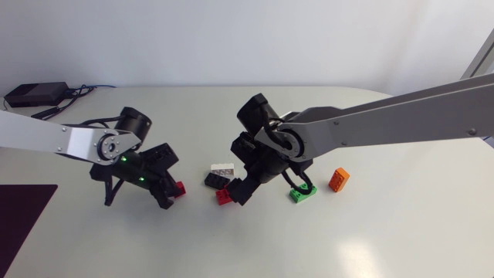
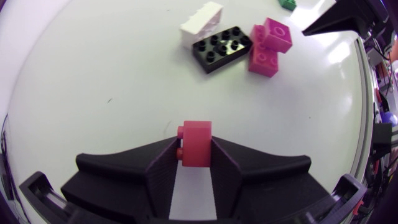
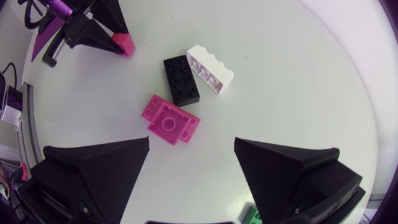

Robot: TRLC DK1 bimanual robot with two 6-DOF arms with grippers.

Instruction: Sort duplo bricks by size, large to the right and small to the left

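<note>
— White tabletop (image 1: 370,239) lay under both our arms, didn't it? Where did we have the small red plastic brick (image 2: 198,138)?
— We had it in our left gripper (image 2: 195,155), pinched from both sides between the two black fingers, well to the left of the other bricks.
— And our right gripper (image 3: 191,142)?
— Its fingers stood wide apart and held nothing. It hung over a pair of pink plastic bricks (image 3: 169,121), a square one lying askew on a longer one, which sat on the table just ahead of the gap.
— What lay beyond those?
— We saw a long black studded brick (image 3: 181,79) and a long white studded brick (image 3: 210,68) just beside each other, between our two grippers.
— Anything further to our right?
— We saw a green brick (image 1: 302,193) close beside the right wrist, and an orange brick (image 1: 339,179) farther right, apart from the rest.
</note>
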